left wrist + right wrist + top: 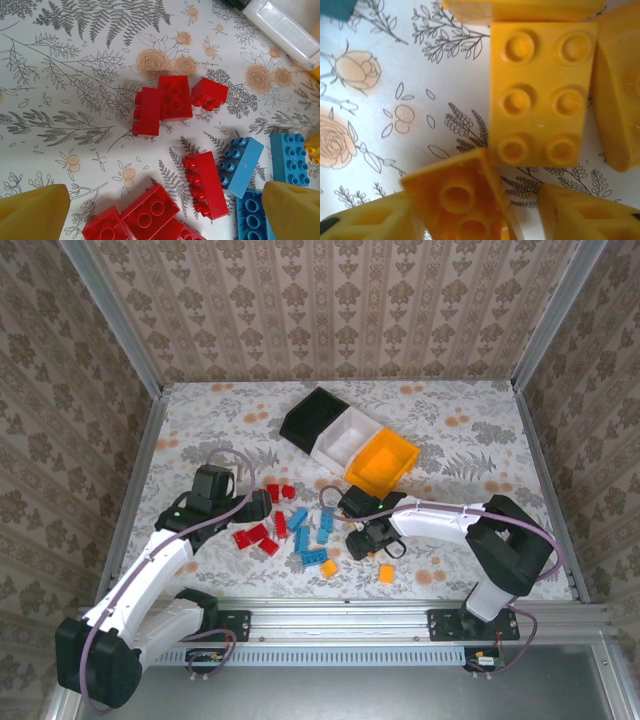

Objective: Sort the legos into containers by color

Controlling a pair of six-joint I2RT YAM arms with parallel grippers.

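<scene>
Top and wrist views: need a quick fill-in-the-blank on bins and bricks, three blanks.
1. In the top view, the bin between the black bin and the orange bin is ____.
2. In the right wrist view, the fully visible brick shows ____ studs.
3. In the left wrist view, the brick cluster at upper centre is all ____.

Missing words: white; six; red.

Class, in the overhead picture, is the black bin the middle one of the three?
No: the white bin is in the middle, between the black bin and the orange bin.
</scene>
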